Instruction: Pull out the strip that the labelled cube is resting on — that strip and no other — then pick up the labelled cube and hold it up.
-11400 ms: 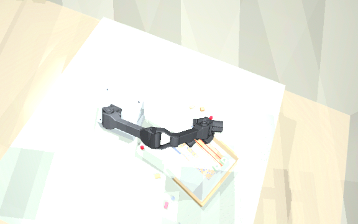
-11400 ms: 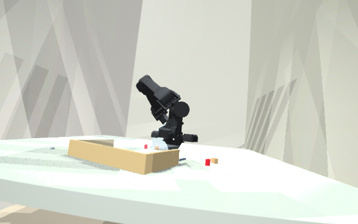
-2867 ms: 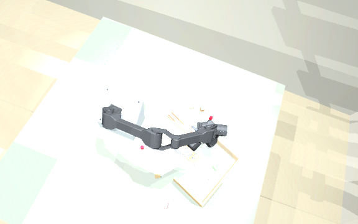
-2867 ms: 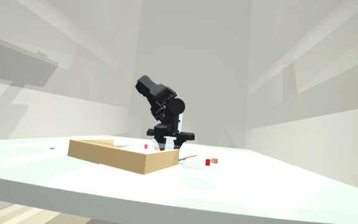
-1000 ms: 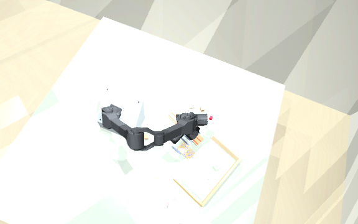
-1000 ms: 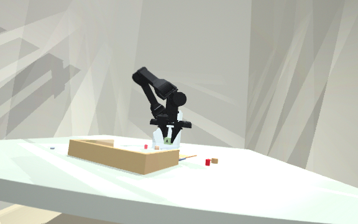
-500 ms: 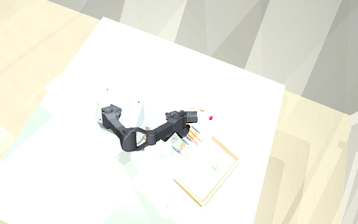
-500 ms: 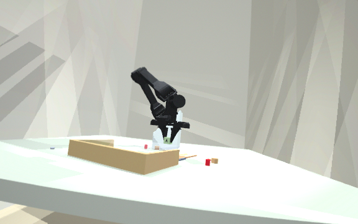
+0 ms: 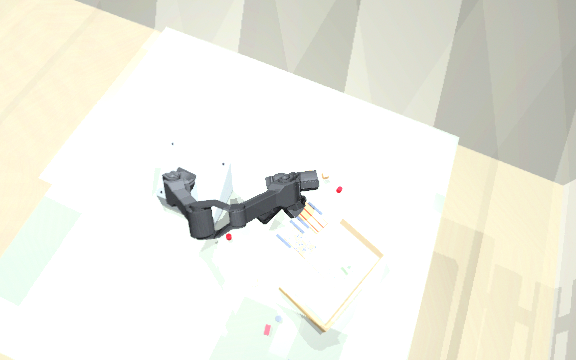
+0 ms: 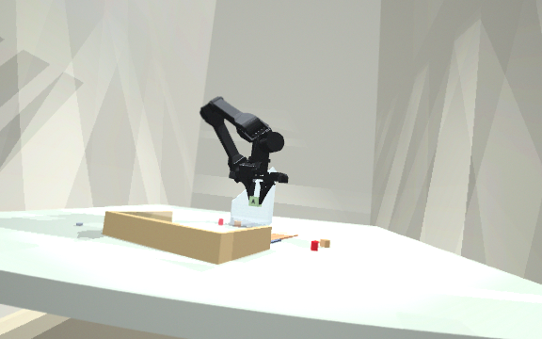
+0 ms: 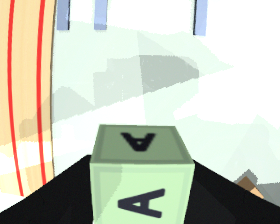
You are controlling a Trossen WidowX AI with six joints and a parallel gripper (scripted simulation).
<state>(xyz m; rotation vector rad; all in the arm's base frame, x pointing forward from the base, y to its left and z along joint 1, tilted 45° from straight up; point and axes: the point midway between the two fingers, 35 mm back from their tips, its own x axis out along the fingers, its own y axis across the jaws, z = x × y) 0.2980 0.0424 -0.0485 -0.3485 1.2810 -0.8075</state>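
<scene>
The green cube (image 10: 254, 202) (image 11: 106, 185), labelled A, is between the fingers of my gripper (image 10: 255, 200) (image 11: 136, 166). The gripper is shut on it and holds it up in the air, well above the table in the exterior view. Below, a wooden strip with red lines (image 9: 313, 217) (image 11: 26, 100) lies left of the cube in the wrist view. A strip with blue dots (image 9: 304, 244) lies near the open side of the tray. The arm hides the fingertips and the cube in the top view.
Blue rails (image 9: 284, 241) (image 11: 200, 17) lie by the strips. A wooden-walled tray (image 9: 362, 239) (image 10: 163, 233) stands beyond them. A red block (image 9: 339, 189) (image 10: 314, 245) and a tan cube (image 9: 325, 176) (image 10: 325, 243) lie nearby. Another red piece (image 9: 228, 237) lies near the arm, a pink block (image 9: 267, 330) farther off.
</scene>
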